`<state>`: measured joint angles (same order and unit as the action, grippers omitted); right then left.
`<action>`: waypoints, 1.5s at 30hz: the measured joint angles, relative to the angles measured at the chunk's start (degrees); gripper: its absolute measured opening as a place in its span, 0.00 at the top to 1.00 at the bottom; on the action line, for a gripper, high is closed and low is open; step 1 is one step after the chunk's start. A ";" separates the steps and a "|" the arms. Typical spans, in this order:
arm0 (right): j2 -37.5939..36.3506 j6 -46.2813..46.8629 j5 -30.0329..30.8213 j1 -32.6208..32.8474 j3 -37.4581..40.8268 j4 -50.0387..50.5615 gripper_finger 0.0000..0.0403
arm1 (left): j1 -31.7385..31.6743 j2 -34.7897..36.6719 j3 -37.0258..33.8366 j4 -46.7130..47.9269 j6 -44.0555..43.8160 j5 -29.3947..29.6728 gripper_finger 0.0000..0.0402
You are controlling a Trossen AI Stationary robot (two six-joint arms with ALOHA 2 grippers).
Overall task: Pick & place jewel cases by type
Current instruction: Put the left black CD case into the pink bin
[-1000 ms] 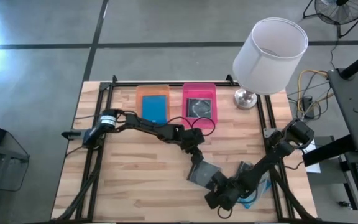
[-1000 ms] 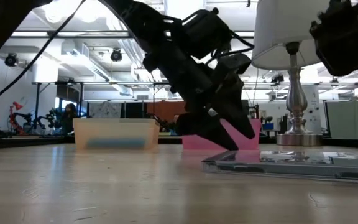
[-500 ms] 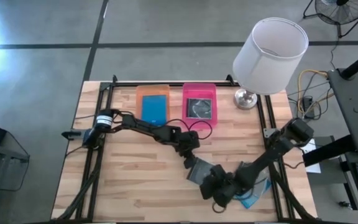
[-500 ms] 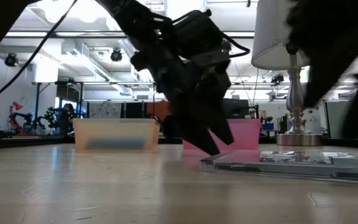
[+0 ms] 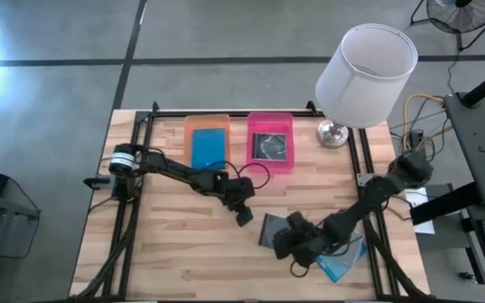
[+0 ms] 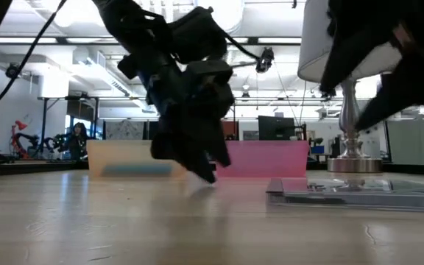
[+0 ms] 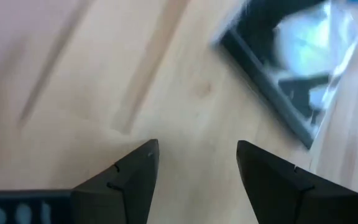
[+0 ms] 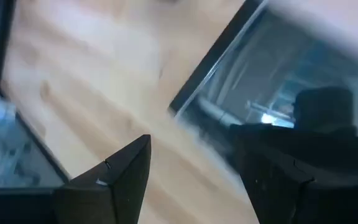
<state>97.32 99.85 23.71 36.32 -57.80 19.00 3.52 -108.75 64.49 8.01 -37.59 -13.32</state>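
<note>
A grey jewel case (image 5: 271, 227) lies flat on the wood right of the table's middle; it also shows in the low view (image 6: 359, 193). My left gripper (image 5: 244, 217) hangs open just left of it, over bare wood (image 7: 197, 168), with the case ahead of its fingers (image 7: 291, 68). My right gripper (image 5: 295, 244) is open above the case's near right corner (image 8: 278, 81), and the low view shows it held clear. A blue jewel case (image 5: 341, 268) lies by the near right corner. Another blue case lies in the orange tray (image 5: 208, 128), a clear one in the pink tray (image 5: 270, 122).
A lamp with a white shade (image 5: 365, 63) stands on its metal foot (image 5: 333, 133) at the far right. Black rails (image 5: 133, 194) run along the table's left and right sides. Bare wood lies open at the near left (image 5: 175, 252).
My left gripper has drawn back from the grey case's left edge toward the table's left. My right gripper has moved from the near edge toward the far side, over the grey case. The case still lies flat on the table.
</note>
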 joint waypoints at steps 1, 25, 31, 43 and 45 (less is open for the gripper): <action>-1.41 1.02 2.10 0.20 0.02 2.62 0.44 | 0.12 0.78 -0.53 -1.97 -0.90 1.00 0.50; -5.48 6.02 -7.72 -0.18 2.99 19.37 0.44 | 4.61 4.76 -6.57 -16.16 -16.98 4.35 0.50; -1.37 6.00 -13.59 -1.85 3.85 15.75 0.44 | 5.37 4.80 -6.61 -15.98 -17.40 3.90 0.50; 1.21 -4.98 -16.65 -9.12 7.04 1.07 0.44 | 11.47 4.88 -6.81 -5.80 -18.13 6.21 0.50; 0.74 -10.98 -13.70 -11.02 7.61 -3.69 0.44 | 12.36 4.91 -6.90 -5.86 -19.31 7.20 0.50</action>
<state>98.06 88.87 10.01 25.30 -50.19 15.31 15.88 -103.83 57.60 2.15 -56.89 -6.12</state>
